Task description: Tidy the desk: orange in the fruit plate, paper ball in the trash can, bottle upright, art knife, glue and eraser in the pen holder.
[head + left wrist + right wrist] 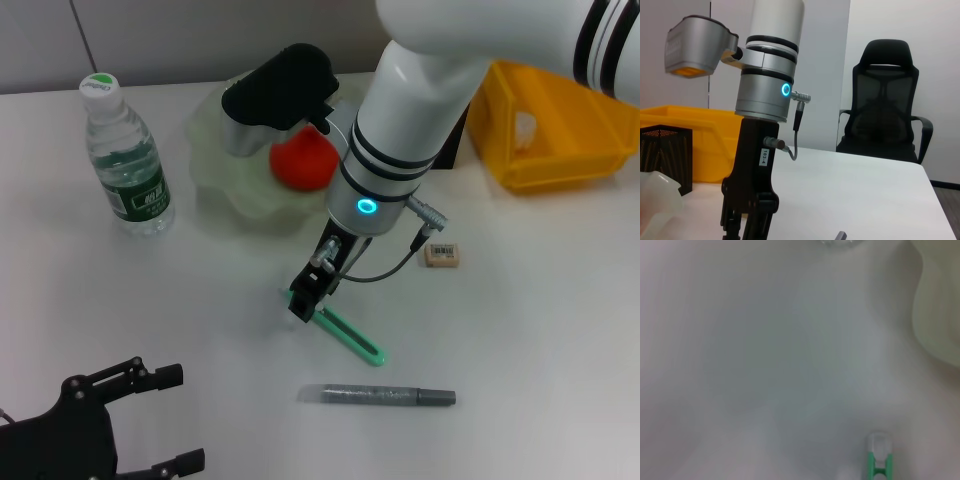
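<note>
Art knife (350, 335) lies flat on the desk (540, 330), and the right gripper (303, 300) is down on its far-left end. The fingers (299, 306) sit at that end, but whether they have closed on the knife cannot be told; the right wrist view shows only the knife's white tip and a bit of green body against the desk.

Looks done:
- orange (303, 160) sits in the fruit plate (235, 185), partly hidden behind the right arm's wrist camera.
- bottle (125, 160) stands upright, well left of the plate.

Still to do:
- art knife, grip unclear, not yet lifted.
- glue (378, 396) lies flat near the front edge, just beyond the knife's near end, apart from it.
- eraser (441, 254) lies on the desk to the right of the arm, between the knife and the trash can (550, 140).
- pen holder (665, 155) shows clearly only in the left wrist view, in front of the yellow bin; its contents cannot be seen.
- paper ball: something pale lies inside the trash can, too unclear to call.

Left gripper (165, 418) is parked at the lower left corner, fingers spread, holding nothing.

Judgement: roughly a third through, pen-holder items all pending.
</note>
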`<state>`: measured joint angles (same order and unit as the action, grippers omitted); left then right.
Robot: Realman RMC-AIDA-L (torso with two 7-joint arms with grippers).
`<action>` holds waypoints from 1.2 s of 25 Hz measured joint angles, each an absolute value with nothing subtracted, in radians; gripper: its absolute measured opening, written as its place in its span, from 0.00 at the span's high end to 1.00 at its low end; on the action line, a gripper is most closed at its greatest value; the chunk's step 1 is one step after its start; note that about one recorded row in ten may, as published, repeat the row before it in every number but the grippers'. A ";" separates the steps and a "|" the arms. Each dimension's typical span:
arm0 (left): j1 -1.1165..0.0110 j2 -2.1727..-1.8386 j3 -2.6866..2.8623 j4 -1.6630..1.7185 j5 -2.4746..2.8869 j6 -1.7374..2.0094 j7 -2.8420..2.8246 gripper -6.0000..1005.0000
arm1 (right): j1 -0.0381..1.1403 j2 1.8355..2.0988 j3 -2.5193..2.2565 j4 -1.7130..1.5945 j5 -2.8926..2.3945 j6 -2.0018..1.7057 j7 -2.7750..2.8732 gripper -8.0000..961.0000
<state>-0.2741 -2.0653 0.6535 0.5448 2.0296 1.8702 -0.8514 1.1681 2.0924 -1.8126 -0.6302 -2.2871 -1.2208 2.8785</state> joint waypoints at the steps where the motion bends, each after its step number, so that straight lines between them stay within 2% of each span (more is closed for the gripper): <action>1: -0.276 -2.065 0.653 0.545 2.030 1.868 -0.851 0.19 | 1.167 2.092 -1.822 -0.630 -2.286 -1.212 2.878 0.52; 16: -0.297 -2.065 0.653 0.529 2.031 1.857 -0.851 0.19 | 1.165 2.092 -1.879 -0.631 -2.265 -1.180 2.877 0.52; 30: -0.307 -2.066 0.653 0.517 2.031 1.844 -0.851 0.19 | 1.157 2.092 -1.885 -0.624 -2.216 -1.180 2.813 0.71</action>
